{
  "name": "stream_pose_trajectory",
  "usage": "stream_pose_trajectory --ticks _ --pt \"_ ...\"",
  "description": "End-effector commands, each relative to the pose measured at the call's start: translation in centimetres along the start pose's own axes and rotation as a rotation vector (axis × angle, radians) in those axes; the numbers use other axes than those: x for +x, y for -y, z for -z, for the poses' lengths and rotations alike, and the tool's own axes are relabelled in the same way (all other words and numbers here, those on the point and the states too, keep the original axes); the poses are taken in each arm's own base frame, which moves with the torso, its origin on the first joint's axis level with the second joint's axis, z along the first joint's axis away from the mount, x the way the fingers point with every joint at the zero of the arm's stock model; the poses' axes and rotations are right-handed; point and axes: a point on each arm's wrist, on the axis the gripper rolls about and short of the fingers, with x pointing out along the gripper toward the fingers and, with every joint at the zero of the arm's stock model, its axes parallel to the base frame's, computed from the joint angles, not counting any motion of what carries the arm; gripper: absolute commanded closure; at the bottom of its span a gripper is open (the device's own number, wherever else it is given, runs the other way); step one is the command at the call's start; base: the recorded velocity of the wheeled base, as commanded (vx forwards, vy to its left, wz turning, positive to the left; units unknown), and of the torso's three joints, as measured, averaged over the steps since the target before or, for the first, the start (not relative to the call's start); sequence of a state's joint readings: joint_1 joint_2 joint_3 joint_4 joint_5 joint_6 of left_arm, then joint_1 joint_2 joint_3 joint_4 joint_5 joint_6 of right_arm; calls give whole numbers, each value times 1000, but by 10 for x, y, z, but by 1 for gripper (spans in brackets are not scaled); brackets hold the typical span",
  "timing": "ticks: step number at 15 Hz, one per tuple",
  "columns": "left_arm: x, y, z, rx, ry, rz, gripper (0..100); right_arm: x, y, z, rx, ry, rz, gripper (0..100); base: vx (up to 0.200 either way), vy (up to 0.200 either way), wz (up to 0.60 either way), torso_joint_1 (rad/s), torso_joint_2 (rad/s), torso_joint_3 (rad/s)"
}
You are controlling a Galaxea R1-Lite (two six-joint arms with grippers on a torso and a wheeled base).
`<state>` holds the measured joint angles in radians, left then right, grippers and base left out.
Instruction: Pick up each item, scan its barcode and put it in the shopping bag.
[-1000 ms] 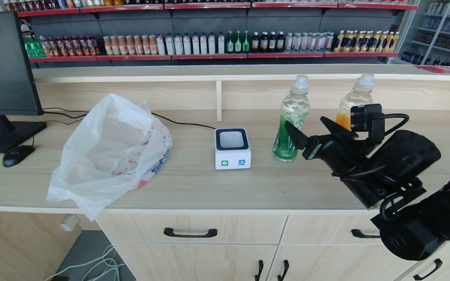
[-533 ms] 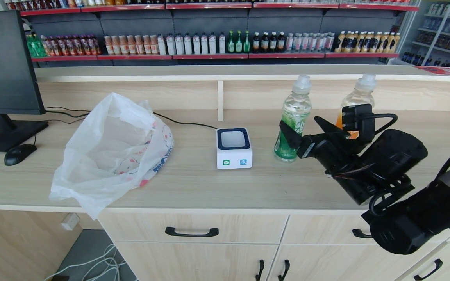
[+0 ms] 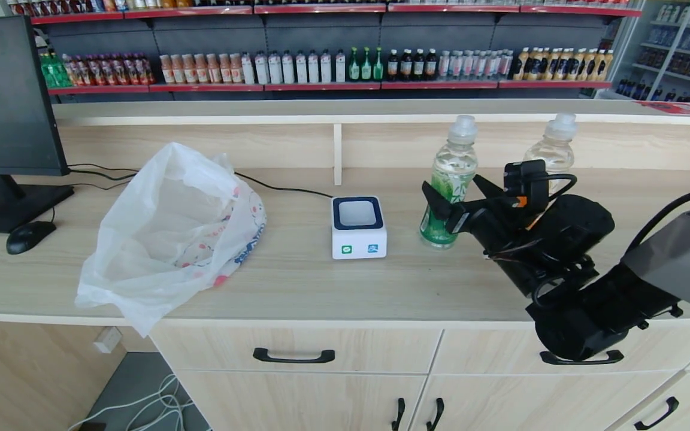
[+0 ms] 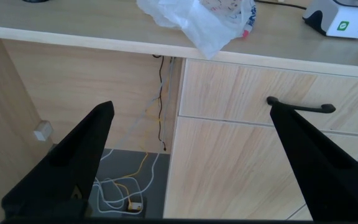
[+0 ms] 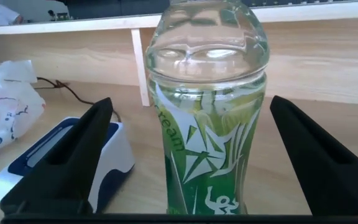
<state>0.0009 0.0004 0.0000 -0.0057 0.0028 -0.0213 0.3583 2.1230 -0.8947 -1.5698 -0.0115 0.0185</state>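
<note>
Bare countertop (image 3: 405,263) lies open between barcode scanner (image 3: 358,227) and green-labelled bottle (image 3: 450,191). A second bottle (image 3: 556,151) crowds that bottle's far right side.

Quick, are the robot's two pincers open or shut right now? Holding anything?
Left pincer: open, holding nothing.
Right pincer: open, at the green-label bottle, not gripping it.

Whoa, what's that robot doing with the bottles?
It's working at a shop checkout. Its right gripper is open, with the green bottle standing between its fingers on the counter, not squeezed yet. A second bottle stands behind. The scanner waits in the middle, and the shopping bag lies open to its left. The left gripper hangs open down by the drawers.
</note>
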Motion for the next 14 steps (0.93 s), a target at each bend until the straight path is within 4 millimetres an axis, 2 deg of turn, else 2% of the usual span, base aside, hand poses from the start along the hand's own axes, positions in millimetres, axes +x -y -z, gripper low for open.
stream_pose_trajectory --ticks 1,8,14 --pt "0 0 0 0 1 -1 0 7 3 13 -5 -8 6 0 0 0 0 0 0 0" --pt "0 0 0 0 1 -1 0 20 6 31 -7 -5 2 0 0 0 0 0 0 0" --pt "0 0 0 0 -1 -1 0 20 12 40 -9 -25 -33 0 0 0 0 0 0 0"
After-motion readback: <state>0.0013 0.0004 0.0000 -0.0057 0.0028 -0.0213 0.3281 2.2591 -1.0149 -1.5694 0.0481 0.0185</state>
